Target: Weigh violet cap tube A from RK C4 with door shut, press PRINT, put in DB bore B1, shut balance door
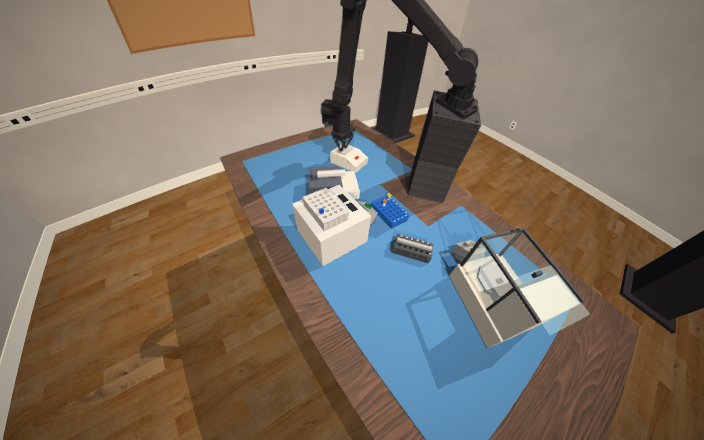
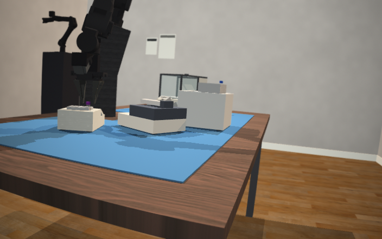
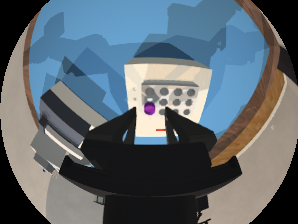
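Tube A, with its violet cap (image 2: 88, 103) (image 3: 150, 107), stands upright in a bore in the left column of the dry block DB (image 1: 350, 159) (image 2: 80, 118) (image 3: 143, 74). Only the cap shows above the block's top. My gripper (image 1: 342, 146) (image 2: 88, 101) (image 3: 150, 110) hangs straight above it, open, with a finger on each side of the cap and a gap to each. The balance BAL (image 1: 519, 282) (image 2: 180, 83) stands far off at the other end of the mat; its top pane juts past the box's rear edge.
The spectrophotometer SP (image 1: 332, 179) (image 2: 153, 118) lies next to the dry block. Then come the big white mixer MX (image 1: 333, 228) (image 2: 208, 109), the dark magnet block MG (image 1: 412, 248) and the blue rack RK (image 1: 391, 210) with other tubes.
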You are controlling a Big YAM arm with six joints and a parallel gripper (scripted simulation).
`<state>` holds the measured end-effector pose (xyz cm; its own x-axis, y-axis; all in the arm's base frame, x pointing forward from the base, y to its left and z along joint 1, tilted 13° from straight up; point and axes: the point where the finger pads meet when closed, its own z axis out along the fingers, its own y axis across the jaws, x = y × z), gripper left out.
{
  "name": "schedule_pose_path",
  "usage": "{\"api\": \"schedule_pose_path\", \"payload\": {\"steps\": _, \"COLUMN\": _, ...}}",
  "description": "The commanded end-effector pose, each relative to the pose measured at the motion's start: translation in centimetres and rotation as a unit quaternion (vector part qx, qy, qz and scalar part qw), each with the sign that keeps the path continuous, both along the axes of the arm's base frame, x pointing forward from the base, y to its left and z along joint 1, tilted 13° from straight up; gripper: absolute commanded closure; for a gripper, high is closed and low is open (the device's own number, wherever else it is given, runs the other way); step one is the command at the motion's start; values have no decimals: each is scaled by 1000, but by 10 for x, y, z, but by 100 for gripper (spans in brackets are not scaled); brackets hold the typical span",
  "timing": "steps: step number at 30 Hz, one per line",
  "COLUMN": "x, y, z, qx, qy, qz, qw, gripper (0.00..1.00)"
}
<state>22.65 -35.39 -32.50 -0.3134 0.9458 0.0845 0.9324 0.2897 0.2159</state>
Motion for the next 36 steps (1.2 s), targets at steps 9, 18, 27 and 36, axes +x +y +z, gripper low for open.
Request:
{"api": "schedule_pose_path", "payload": {"steps": 9, "x": -4, "y": -15, "z": 27, "qx": -11, "qy": -5, "qz": -3, "qw": 1000, "gripper": 64}}
{"api": "schedule_pose_path", "payload": {"steps": 18, "x": 2, "y": -34, "z": 32, "qx": -22, "qy": -10, "qz": -3, "qw": 1000, "gripper": 64}}
{"api": "schedule_pose_path", "payload": {"steps": 27, "x": -7, "y": -21, "z": 44, "qx": -11, "qy": -5, "qz": -2, "qw": 1000, "gripper": 64}}
{"api": "schedule_pose_path", "payload": {"steps": 36, "x": -6, "y": -24, "z": 52, "qx": -14, "qy": -6, "qz": 1, "qw": 1000, "gripper": 64}}
